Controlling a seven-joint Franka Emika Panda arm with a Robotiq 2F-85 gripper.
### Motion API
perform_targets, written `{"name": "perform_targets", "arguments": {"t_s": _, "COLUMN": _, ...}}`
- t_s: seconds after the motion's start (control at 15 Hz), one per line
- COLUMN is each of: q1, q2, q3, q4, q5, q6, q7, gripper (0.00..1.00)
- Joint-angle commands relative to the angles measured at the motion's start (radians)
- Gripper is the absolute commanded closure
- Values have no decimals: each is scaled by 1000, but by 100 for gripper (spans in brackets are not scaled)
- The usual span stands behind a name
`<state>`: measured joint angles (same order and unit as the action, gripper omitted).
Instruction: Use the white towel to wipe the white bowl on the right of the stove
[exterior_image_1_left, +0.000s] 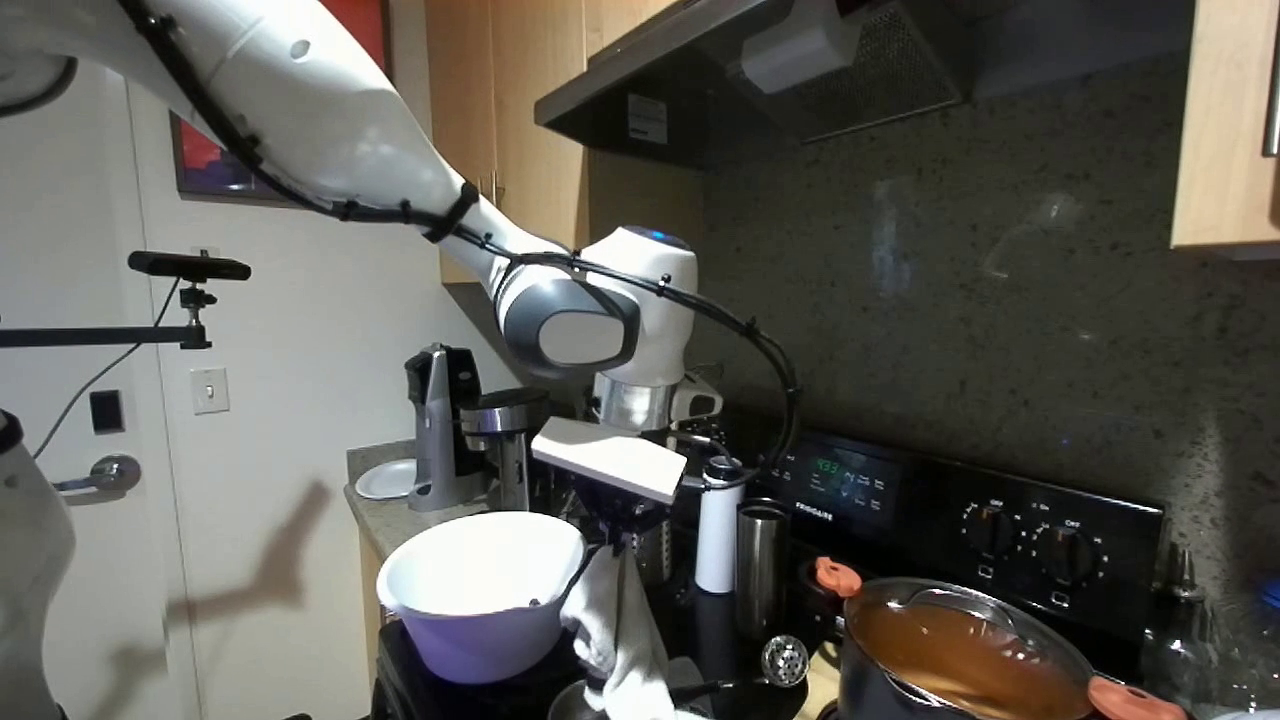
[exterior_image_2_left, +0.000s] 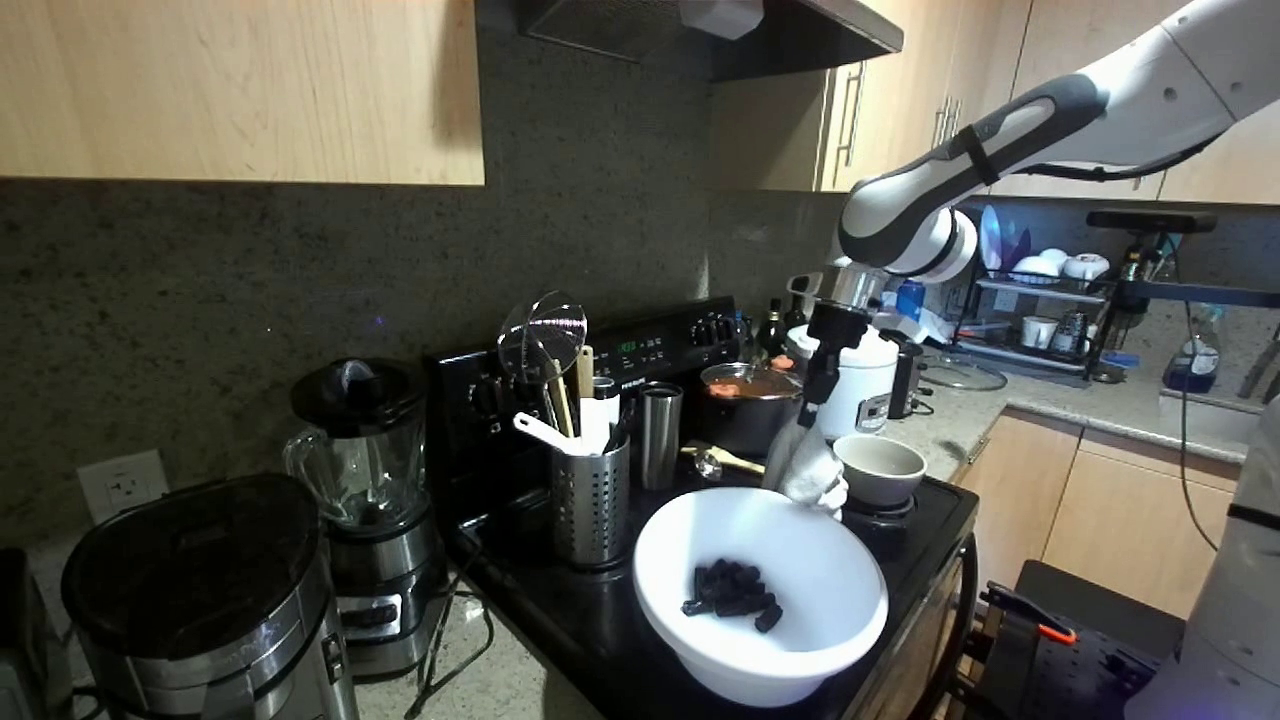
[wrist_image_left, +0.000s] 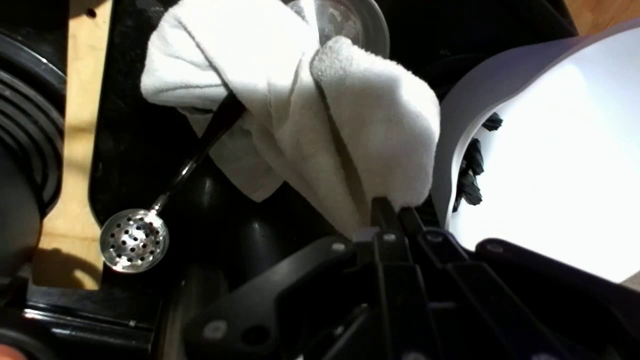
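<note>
The white towel (exterior_image_1_left: 625, 640) hangs folded from my gripper (exterior_image_1_left: 615, 540), whose fingertips are nearly together on its top edge. In the wrist view the towel (wrist_image_left: 280, 75) spreads above the fingertips (wrist_image_left: 392, 207). A large white bowl (exterior_image_1_left: 480, 640) stands upright on the black stove, close beside the towel. It holds several black pieces (exterior_image_2_left: 735, 590). In the wrist view the large bowl's wall (wrist_image_left: 480, 85) is just right of the towel; I cannot tell whether they touch. A smaller off-white bowl (exterior_image_2_left: 880, 480) stands on the stove beyond the towel in an exterior view.
A lidded pot (exterior_image_1_left: 960, 650) with orange grips stands at the stove's back. A wooden spatula (wrist_image_left: 80, 150) and a perforated metal spoon (wrist_image_left: 134, 240) lie near the towel. A steel tumbler (exterior_image_2_left: 660, 435) and a utensil holder (exterior_image_2_left: 590, 510) stand behind the large bowl.
</note>
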<state>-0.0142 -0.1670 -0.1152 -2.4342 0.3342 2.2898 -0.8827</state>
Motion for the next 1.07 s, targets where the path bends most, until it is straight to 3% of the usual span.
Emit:
{"name": "perform_targets", "arguments": {"t_s": 0.0, "q1": 12, "q2": -3, "q3": 6, "q4": -78, "q5": 7, "q6": 112, "q7": -12, "gripper": 65}}
{"name": "perform_targets", "arguments": {"t_s": 0.2, "q1": 14, "q2": 4, "q3": 4, "q4": -68, "q5": 3, "q6": 110, "q7": 16, "gripper": 43}}
{"name": "perform_targets", "arguments": {"t_s": 0.6, "q1": -12, "q2": -30, "q3": -17, "q4": 95, "q5": -46, "q6": -71, "q7": 80, "gripper": 1}}
{"name": "perform_targets", "arguments": {"t_s": 1.0, "q1": -54, "q2": -57, "q3": -49, "q4": 285, "q5": -148, "q6": -323, "q7": 152, "gripper": 0}}
